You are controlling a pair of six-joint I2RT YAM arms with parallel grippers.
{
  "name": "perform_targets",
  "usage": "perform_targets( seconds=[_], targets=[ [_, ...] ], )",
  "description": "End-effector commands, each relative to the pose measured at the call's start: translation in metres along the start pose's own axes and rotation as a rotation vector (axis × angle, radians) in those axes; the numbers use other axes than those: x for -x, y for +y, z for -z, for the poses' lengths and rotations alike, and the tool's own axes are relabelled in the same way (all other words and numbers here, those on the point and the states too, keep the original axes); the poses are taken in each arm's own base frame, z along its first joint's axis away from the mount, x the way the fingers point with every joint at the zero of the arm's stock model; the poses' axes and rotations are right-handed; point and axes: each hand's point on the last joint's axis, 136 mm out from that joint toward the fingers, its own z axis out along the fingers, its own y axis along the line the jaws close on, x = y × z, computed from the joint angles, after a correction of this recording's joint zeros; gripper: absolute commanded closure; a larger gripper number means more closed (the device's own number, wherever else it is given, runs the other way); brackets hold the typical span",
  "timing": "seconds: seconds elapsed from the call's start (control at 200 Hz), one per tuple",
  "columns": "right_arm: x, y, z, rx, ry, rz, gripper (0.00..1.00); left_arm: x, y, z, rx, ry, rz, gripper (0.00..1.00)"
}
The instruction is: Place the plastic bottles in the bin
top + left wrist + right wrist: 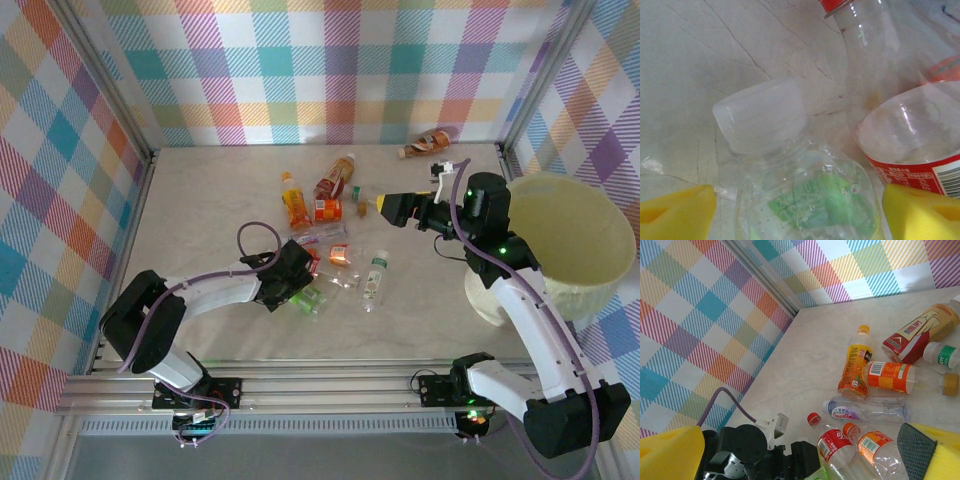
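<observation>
Several plastic bottles lie scattered mid-table. My left gripper (297, 283) is low over a clear bottle with a green label (312, 298). In the left wrist view that bottle (790, 165), with a pale cap, lies between the yellow fingertips (677, 212). The jaws are open, with a gap at the left finger. A red-labelled bottle (912, 145) lies against it. My right gripper (380, 208) hangs open and empty above the table, left of the cream bin (600, 285). Below the right gripper (802, 455) I see an orange bottle (855, 365) and a red-labelled one (837, 447).
One brown bottle (427, 145) lies alone by the back wall. A clear bottle with a white cap (374, 280) lies right of the left gripper. Checked walls close the table on three sides. The left arm's wrist (745, 455) sits left of the right gripper.
</observation>
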Motion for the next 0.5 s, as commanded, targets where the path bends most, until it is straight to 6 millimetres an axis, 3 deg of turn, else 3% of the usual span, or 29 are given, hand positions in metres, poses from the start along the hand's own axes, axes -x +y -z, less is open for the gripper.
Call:
perform_targets(
  seconds=[0.0, 0.215, 0.495],
  targets=[
    [-0.004, 0.001, 0.000, -0.001, 0.004, 0.018, 0.00, -0.003, 0.011, -0.008, 0.032, 0.008, 0.012, 0.17],
    [-0.003, -0.001, -0.002, -0.004, 0.004, 0.015, 0.00, 0.000, 0.017, -0.011, 0.053, -0.015, 0.014, 0.28],
    [-0.004, -0.004, -0.006, -0.009, 0.011, 0.008, 0.00, 0.008, 0.003, 0.004, -0.030, -0.058, -0.044, 0.44]
  ],
)
